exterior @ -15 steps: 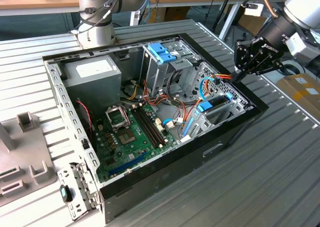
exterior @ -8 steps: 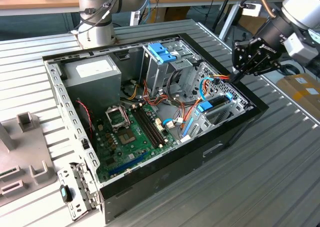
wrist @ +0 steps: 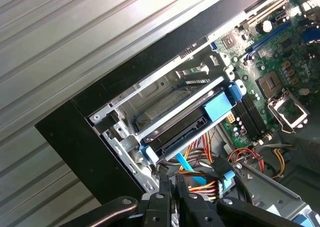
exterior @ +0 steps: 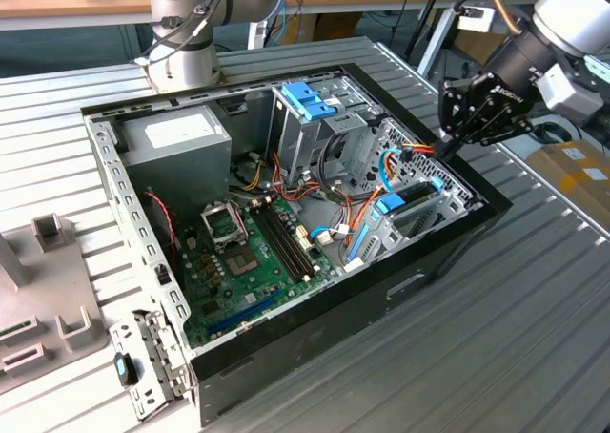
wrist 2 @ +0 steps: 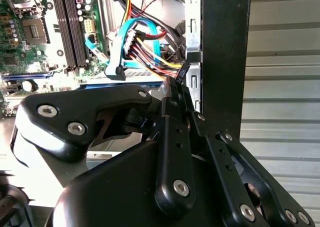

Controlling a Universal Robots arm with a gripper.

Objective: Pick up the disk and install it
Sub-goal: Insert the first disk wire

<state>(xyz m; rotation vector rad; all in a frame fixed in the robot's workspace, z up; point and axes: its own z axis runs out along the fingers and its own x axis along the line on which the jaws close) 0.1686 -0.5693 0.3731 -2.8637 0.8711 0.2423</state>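
Hovering over the open black computer case (exterior: 448, 252), the black end effector (exterior: 448, 148) has its fingers pinched on a black cable connector. The flat silver disk in its blue plastic carrier frame (wrist: 187, 124) sits slotted in the metal bay by the case's wall, cables (wrist: 200, 162) just beside it.

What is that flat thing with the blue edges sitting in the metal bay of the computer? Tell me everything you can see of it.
The flat rectangular disk with its blue plastic carrier frame lies seated in a metal bay by the black case wall, in the exterior view on the case's right side. Its dark rear edge with a connector slot faces the coloured cables. A blue tab caps each end of the frame. The black gripper hovers just above, near the cables, not holding it.
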